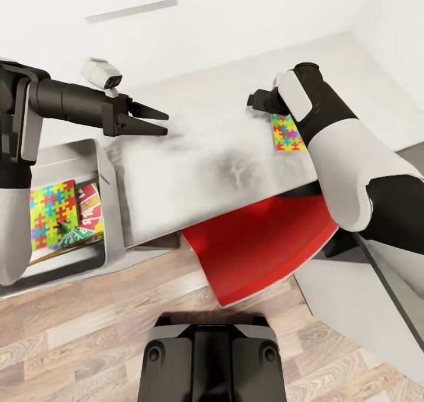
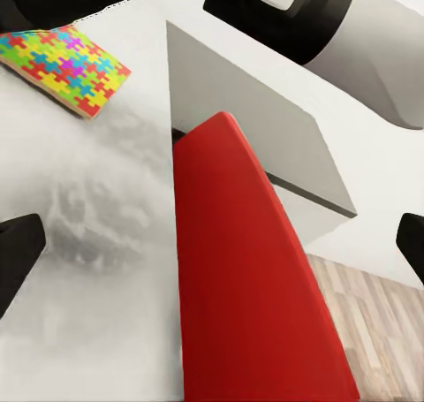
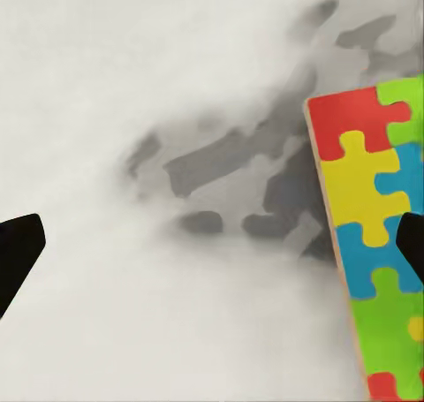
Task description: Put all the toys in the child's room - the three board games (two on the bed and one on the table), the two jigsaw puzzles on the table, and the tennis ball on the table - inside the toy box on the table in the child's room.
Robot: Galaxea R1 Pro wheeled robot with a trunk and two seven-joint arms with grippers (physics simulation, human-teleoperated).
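I have the left claw [image 1: 154, 121] held above the long light-grey desk [image 1: 194, 172], its two black fingers spread apart and empty. Below that arm, at the desk's left end, sits the shallow light-grey toy box [image 1: 109, 198]; inside it a thin multicoloured jigsaw slab [image 1: 52, 213] lies on top of a flat green-yellow-red game box [image 1: 91, 210]. My right claw [image 3: 212, 252] hangs low over the desk with its fingertips wide and nothing between them, one tip over the edge of a second multicoloured jigsaw slab [image 3: 375, 243] lying flat on the desk. A red rounded chair seat [image 1: 259, 246] is tucked beneath the desk's front edge.
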